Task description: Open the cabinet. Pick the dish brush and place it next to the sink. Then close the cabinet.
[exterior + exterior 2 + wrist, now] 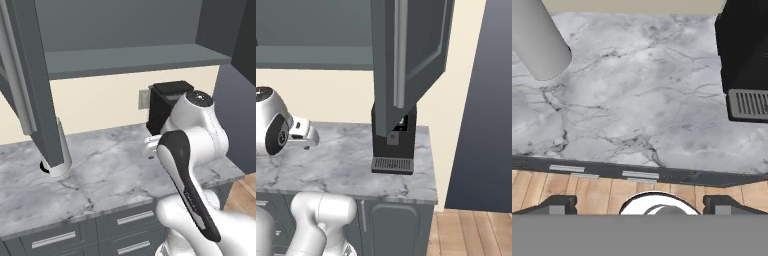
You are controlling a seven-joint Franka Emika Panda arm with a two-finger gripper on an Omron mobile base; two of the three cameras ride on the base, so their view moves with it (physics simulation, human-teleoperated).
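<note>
Open, empty end effector (640,205) hangs above a grey marble counter (637,100) beneath the open cabinet (125,57).

Pretty clearly a home kitchen, and a rendered one at that. You've got a grey marble bench (115,170) with low drawers (135,217) underneath, a dark grey wall cabinet (411,55) hanging open above it, and a black coffee machine (393,145) parked against the cream wall (100,102). Paper-towel roll (59,150) on the bench, wood floor (471,232) below.
</note>
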